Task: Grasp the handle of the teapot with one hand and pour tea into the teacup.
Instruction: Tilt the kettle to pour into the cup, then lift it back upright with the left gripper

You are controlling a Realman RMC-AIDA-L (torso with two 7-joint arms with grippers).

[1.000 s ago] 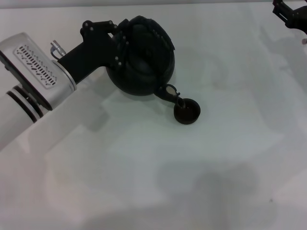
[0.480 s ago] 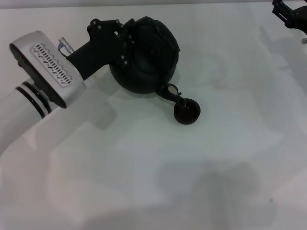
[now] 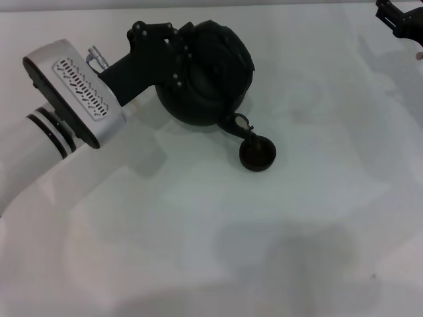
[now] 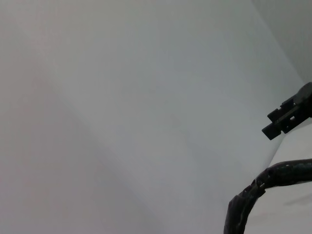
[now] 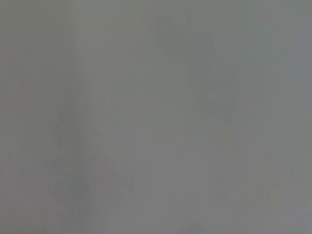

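The round matte black teapot hangs tilted over the white table, its short spout pointing down at the small dark teacup and just above the cup's rim. My left gripper, black on a white arm with a vented panel, is shut on the teapot's arched handle from the left side. A length of the textured handle also shows in the left wrist view. My right gripper is parked at the far right corner, well away from the pot, and also shows far off in the left wrist view.
The white table spreads in front of the cup and pot. The right wrist view shows only plain grey surface.
My left arm has moved farther away and a little right, carrying the teapot with it. The spout stays by the teacup's rim. The teacup and right arm have not moved.
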